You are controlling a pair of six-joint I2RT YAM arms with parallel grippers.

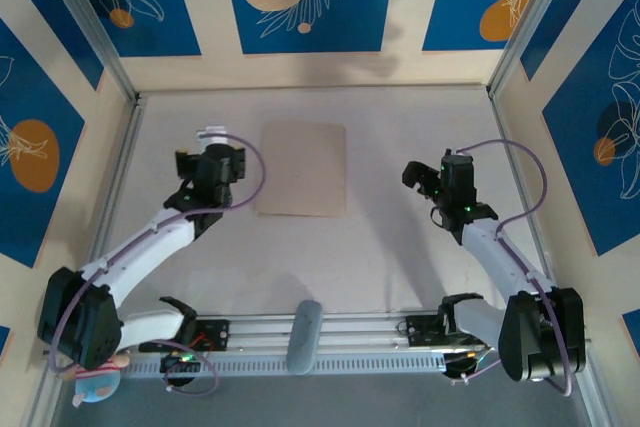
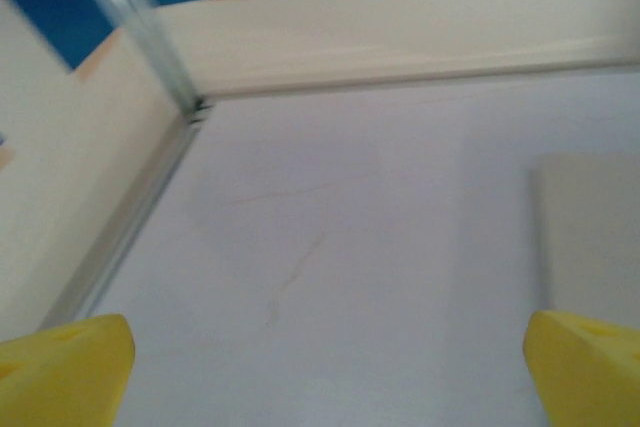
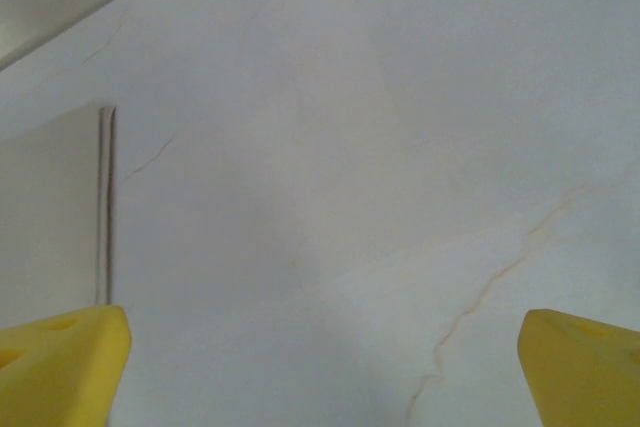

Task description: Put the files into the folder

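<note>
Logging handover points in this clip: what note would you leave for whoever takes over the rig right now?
left gripper: open, empty, above the table, left of the folder.
right gripper: open, empty, right of the folder.
The folder lies closed and flat at mid-table; neither gripper touches it.
Done: the folder is shut.
Left: confirm both files are inside, since the closed panels hide that.
</note>
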